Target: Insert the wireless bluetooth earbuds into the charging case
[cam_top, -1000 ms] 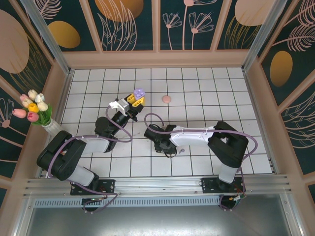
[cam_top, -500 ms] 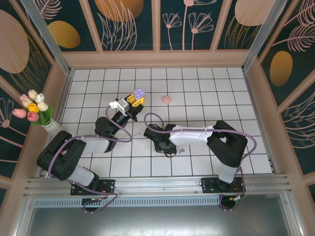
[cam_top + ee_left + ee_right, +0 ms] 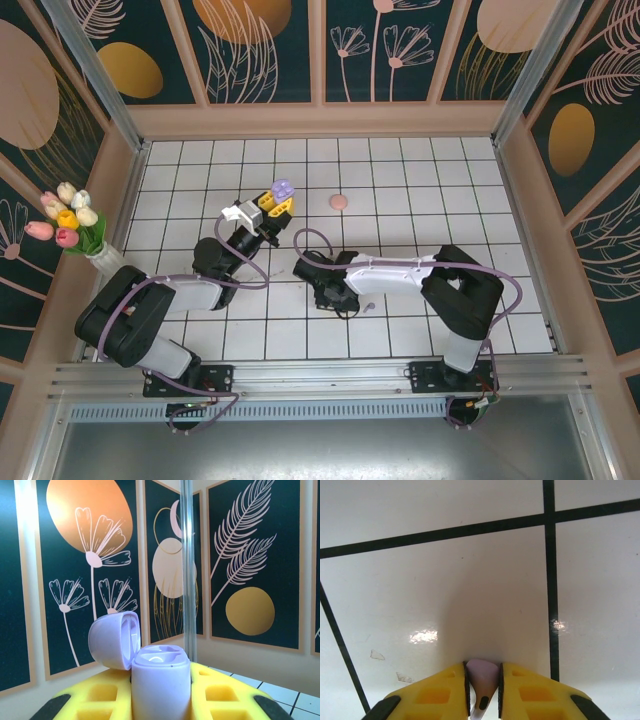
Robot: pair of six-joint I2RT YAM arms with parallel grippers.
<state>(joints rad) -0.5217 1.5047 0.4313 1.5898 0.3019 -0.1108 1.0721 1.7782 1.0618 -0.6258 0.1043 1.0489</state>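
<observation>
- While the right gripper (image 3: 483,679) points down at the white tiled floor (image 3: 420,580), its yellow fingers (image 3: 435,692) are drawn in close on a pale pink earbud (image 3: 481,674). The earbud sits pinched between them and touches both inner faces.
- Whether that earbud also rests on the tile cannot be told.
- This gripper and its earbud are on the near side of the charging case (image 3: 160,687), somewhat to its right and well apart from it.
- Farther out, the left gripper (image 3: 161,700) is clamped around the lower body of the purple charging case, holding it upright.
- The case's lid (image 3: 114,639) stands hinged open and tilted back; whether the wells in the top hold anything is unclear.
- A round pink disc (image 3: 339,201) lies on the floor to the right of the case, near but not touching.
- A vase of tulips (image 3: 68,222) stands far left of the case, against the side wall.
</observation>
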